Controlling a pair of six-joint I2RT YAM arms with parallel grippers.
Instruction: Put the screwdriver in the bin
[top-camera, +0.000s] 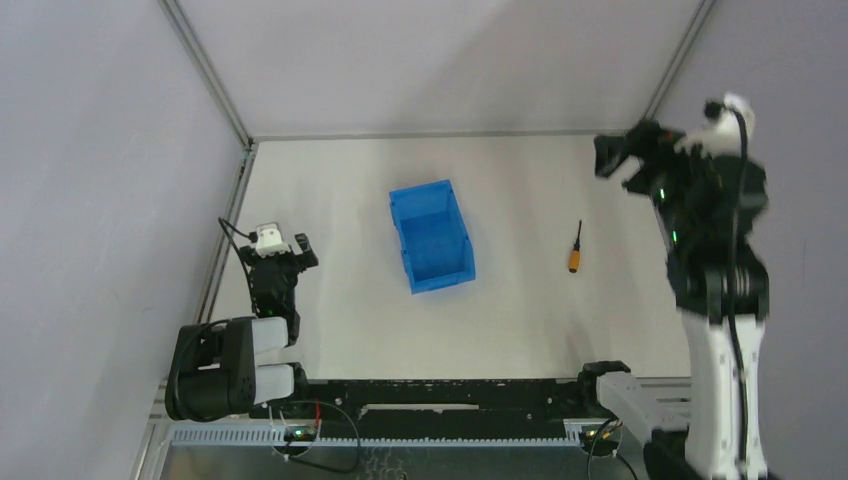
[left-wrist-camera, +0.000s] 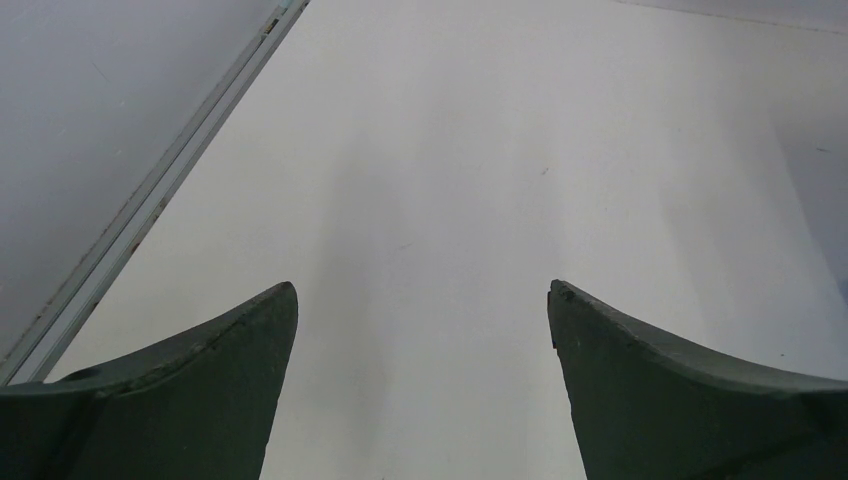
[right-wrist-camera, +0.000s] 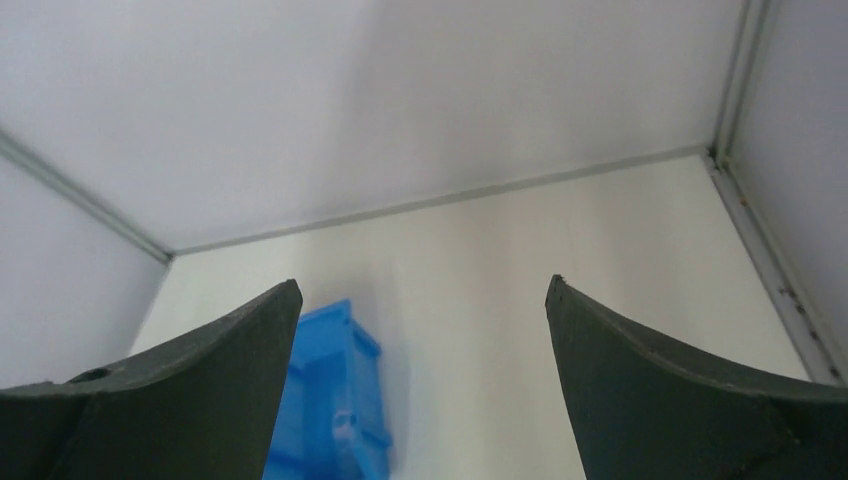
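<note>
I see the screwdriver (top-camera: 575, 248) lying flat on the table (top-camera: 520, 320), to the right of the bin (top-camera: 431, 236) and apart from it, nothing touching it. Its long axis runs near to far with a slight tilt: orange handle toward me, black shaft pointing at the back wall.

My right gripper (top-camera: 612, 160) is clearly the closer one. It hangs raised, over the far right of the table, so the screwdriver sits nearer the bases and a little to the left of it. Its fingers are spread with nothing between them, and its wrist view shows the bin's corner but no screwdriver.

My left gripper (top-camera: 297, 250) is parked to the left of the bin, also spread and empty.

I judge the pick belongs to the right arm, jaws closing across the handle
</note>
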